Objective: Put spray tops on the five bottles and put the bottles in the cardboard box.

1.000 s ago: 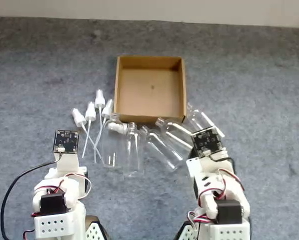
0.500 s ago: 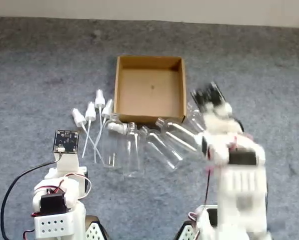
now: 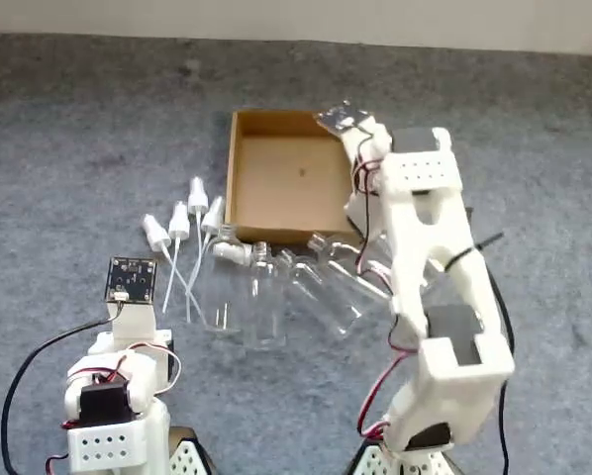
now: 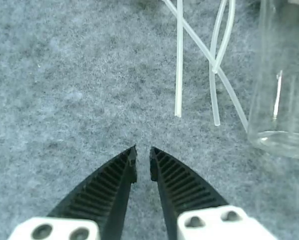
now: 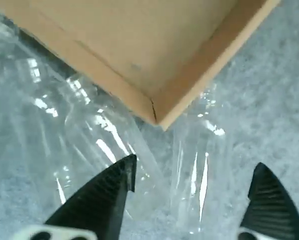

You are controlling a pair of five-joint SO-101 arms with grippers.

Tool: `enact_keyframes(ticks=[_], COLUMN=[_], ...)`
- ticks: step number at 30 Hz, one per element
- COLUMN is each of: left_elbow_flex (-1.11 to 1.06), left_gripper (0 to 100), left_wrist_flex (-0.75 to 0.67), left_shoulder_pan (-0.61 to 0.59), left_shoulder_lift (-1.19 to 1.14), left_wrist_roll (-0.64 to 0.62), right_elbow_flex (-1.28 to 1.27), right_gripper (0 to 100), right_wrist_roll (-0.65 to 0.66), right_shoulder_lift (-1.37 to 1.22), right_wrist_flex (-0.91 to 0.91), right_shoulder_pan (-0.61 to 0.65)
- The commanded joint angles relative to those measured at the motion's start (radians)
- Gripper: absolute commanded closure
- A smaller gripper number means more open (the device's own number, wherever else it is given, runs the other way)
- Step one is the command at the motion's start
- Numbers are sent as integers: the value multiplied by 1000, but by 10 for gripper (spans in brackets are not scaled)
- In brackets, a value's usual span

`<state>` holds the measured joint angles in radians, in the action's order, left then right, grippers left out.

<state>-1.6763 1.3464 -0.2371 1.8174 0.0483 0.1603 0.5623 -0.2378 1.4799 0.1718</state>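
**High view.** The cardboard box (image 3: pixel 232 178) holds no bottles. Clear bottles (image 3: pixel 261 297) lie in a row on the grey tabletop (image 3: pixel 78 148), along the box wall nearest the arms. The spray tops (image 3: pixel 180 223) lie loose just off the box's near left corner. The right arm (image 3: pixel 425 228) is stretched over the near right corner. The left arm (image 3: pixel 118 396) is folded, well back from the box.

**Left wrist view.** The left pincer (image 4: pixel 143 150) is almost together, with a slit between the tips and nothing held. The dip tubes (image 4: pixel 179 60) lie just ahead.

**Right wrist view.** The right pincer (image 5: pixel 194 165) is spread wide above the corner bottle (image 5: pixel 194 145), which lies against the box's outer corner.

**Judgement.** The bottles look thin-walled, light and slick, so they are likely to roll or dent. Grip across mid-body with a modest squeeze. Take the tops by the white head, since the tubes look limp.
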Motion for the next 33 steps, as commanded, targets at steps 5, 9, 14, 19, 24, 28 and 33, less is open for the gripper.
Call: enact_keyframes(ticks=[5, 9, 14, 19, 24, 28, 33], left_elbow_flex=[-19, -19, -19, -19, -19, -19, -19], left_gripper=[995, 995, 995, 995, 995, 995, 995], left_wrist_flex=[0, 0, 0, 0, 0, 0, 0], left_shoulder_pan=[-8, -8, -8, -10, -13, -10, -7], left_shoulder_lift=[4, 4, 4, 4, 4, 4, 4], left_wrist_roll=[0, 0, 0, 0, 0, 0, 0], right_elbow_flex=[119, 117, 114, 113, 120, 122, 124], right_gripper=[673, 673, 725, 799, 902, 981, 985], right_wrist_roll=[12, 17, 58, 54, -43, -86, -100], right_shoulder_lift=[-113, -148, -177, -237, -294, -295, -295], right_wrist_flex=[4, 4, 2, -28, -90, -77, -45], right_shoulder_pan=[-35, -58, -79, -127, -232, -338, -501])
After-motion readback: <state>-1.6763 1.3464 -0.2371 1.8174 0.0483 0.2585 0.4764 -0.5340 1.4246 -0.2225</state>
